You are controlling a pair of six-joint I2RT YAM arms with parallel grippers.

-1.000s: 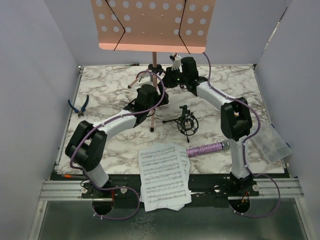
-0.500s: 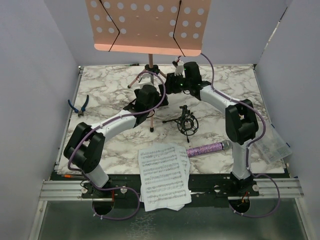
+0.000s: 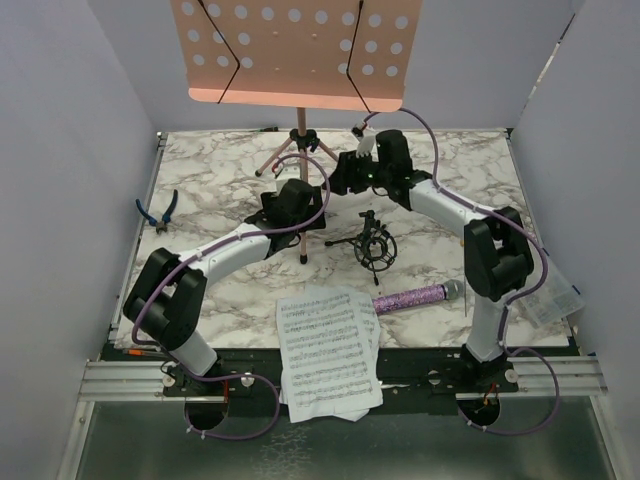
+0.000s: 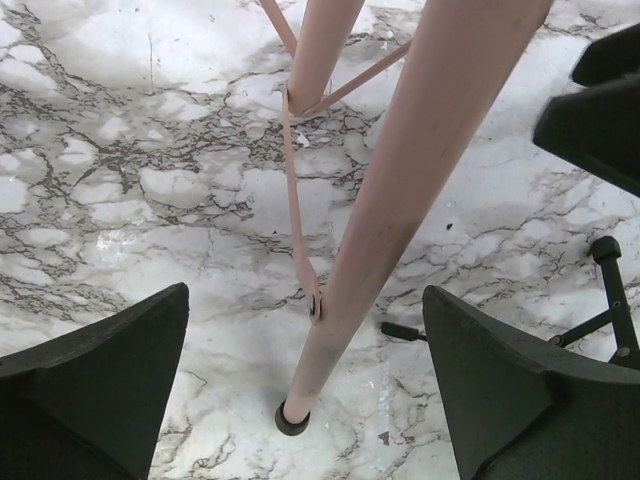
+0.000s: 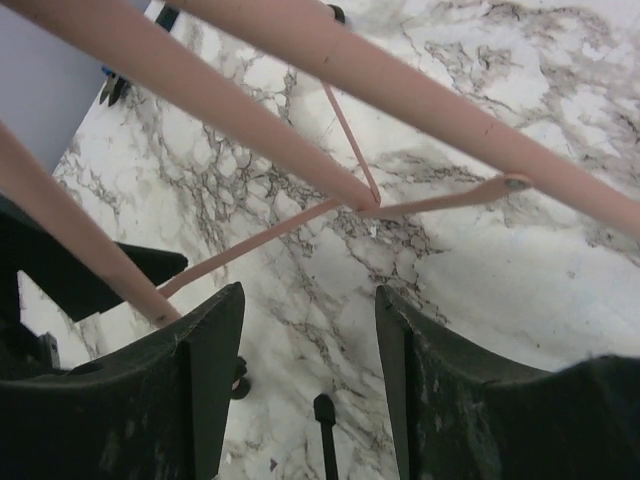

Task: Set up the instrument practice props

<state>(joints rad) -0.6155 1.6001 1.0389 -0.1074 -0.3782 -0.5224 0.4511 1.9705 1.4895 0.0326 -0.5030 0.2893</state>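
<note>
The left gripper [image 4: 305,300] gapes wide around the near leg of the upright music stand [image 3: 296,48] without touching it. The right gripper [image 5: 310,295] is open and empty beside the stand's legs. An off-centre squeeze could shove a leg and tip the stand onto the shock-mount [image 3: 375,248] just beside it.

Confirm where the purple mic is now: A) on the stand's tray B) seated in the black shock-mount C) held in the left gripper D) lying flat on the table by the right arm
D: the purple microphone lies flat on the marble table, apart from the shock-mount.
</note>
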